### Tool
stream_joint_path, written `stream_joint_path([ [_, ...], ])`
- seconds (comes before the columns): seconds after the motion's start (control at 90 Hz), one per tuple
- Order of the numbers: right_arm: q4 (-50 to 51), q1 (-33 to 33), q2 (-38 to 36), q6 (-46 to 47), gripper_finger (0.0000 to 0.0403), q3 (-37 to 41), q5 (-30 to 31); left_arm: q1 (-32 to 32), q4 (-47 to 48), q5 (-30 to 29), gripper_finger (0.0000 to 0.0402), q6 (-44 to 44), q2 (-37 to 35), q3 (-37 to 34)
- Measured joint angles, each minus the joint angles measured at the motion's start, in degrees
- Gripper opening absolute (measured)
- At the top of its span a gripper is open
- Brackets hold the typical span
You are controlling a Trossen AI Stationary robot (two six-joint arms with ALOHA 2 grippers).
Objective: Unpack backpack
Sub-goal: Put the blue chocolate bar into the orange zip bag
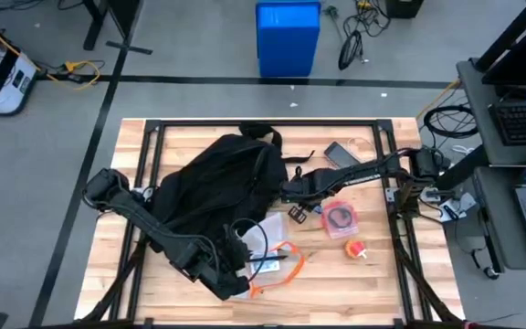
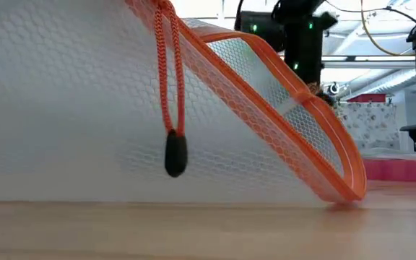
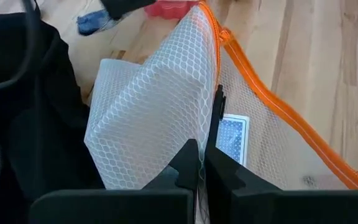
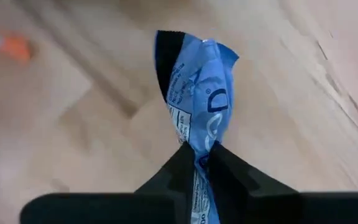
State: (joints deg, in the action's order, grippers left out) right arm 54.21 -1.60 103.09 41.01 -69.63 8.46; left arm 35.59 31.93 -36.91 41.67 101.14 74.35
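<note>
Both arms grip items beside the backpack on the desk.

The backpack [image 1: 215, 187] lies slumped on the left half of the wooden desk [image 1: 373, 283]. The left gripper [image 3: 202, 163], at the backpack's near edge, has its jaws clamped on a white mesh pouch [image 3: 160, 118] with orange zipper trim; a card [image 3: 232, 138] shows inside it. The right gripper [image 4: 199, 157], just right of the backpack, has its jaws clamped on a blue wrapper [image 4: 201, 81]. A red item [image 1: 340, 219] and a small red-and-yellow thing [image 1: 355, 249] lie nearby.
</note>
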Motion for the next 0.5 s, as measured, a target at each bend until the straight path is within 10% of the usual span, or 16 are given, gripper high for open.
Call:
stream_joint_path([
  [0.5, 15.75, -16.67, -0.22, 9.94, 0.0, -15.72, -1.95, 0.04, 0.06, 0.02, 0.0, 1.38, 0.0, 0.0],
])
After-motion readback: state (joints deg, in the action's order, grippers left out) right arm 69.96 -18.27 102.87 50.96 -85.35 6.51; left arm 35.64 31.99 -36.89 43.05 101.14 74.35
